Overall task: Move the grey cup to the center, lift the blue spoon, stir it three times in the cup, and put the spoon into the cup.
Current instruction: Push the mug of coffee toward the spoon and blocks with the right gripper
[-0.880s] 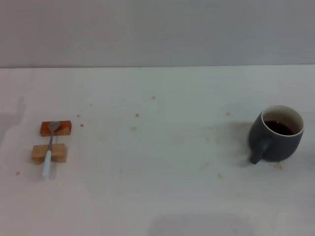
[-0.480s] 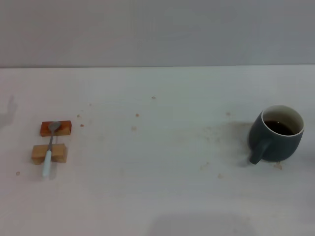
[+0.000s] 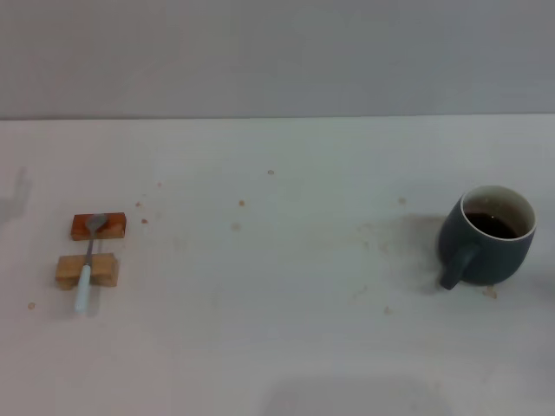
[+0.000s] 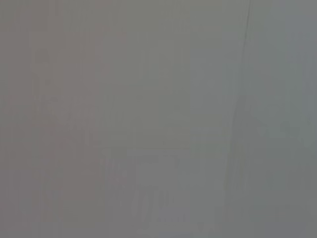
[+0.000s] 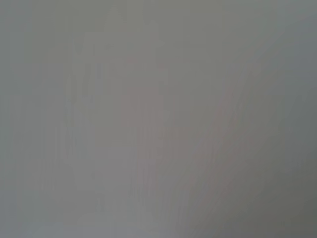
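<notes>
The grey cup (image 3: 486,237) stands upright at the right side of the white table, handle toward the front left, with dark brown liquid inside. The blue spoon (image 3: 87,263) lies at the left side, its metal bowl on a reddish wooden block (image 3: 98,226) and its pale handle across a lighter wooden block (image 3: 87,270). Neither gripper shows in the head view. Both wrist views show only a plain grey surface.
The white table (image 3: 277,286) carries small crumbs and stains between the cup and the spoon. A grey wall runs along the table's far edge. A faint shadow lies at the far left edge of the table.
The faint shadow at the table's far left edge has shrunk and shifted left. The cup and spoon have not moved.
</notes>
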You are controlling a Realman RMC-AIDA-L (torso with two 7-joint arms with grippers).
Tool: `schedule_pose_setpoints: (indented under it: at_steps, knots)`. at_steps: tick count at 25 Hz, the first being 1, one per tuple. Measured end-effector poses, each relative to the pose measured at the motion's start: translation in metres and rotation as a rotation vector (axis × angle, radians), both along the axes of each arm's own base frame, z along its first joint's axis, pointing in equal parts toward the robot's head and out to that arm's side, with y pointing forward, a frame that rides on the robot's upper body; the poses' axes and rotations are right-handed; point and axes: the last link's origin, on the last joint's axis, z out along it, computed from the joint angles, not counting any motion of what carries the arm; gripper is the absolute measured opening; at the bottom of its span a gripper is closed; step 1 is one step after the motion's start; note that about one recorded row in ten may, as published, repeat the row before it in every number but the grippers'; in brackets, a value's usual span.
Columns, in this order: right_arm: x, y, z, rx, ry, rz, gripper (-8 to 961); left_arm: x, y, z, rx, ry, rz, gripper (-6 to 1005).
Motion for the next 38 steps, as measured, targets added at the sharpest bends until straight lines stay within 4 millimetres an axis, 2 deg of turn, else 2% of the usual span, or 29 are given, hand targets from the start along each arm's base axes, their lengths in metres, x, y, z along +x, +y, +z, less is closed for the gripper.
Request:
schedule_pose_setpoints:
  at_steps: [8, 13, 18, 29, 38]
  knots:
    - [0.002, -0.017, -0.014, -0.034, 0.051, 0.057, 409, 0.001, 0.002, 0.004, 0.016, 0.008, -0.002, 667]
    - [-0.005, -0.024, -0.026, -0.098, 0.031, 0.13, 168, 0.002, 0.004, 0.007, 0.021, 0.014, -0.006, 667]
    - [-0.013, -0.026, -0.042, -0.181, 0.043, 0.187, -3, 0.003, 0.005, 0.007, 0.021, 0.015, -0.007, 667]
    - [-0.017, -0.034, -0.064, -0.31, 0.045, 0.223, -1, 0.005, 0.005, 0.008, 0.026, 0.015, -0.017, 667]
    - [-0.033, -0.034, -0.088, -0.44, 0.05, 0.282, -2, 0.008, 0.008, 0.011, 0.035, 0.018, -0.029, 666]
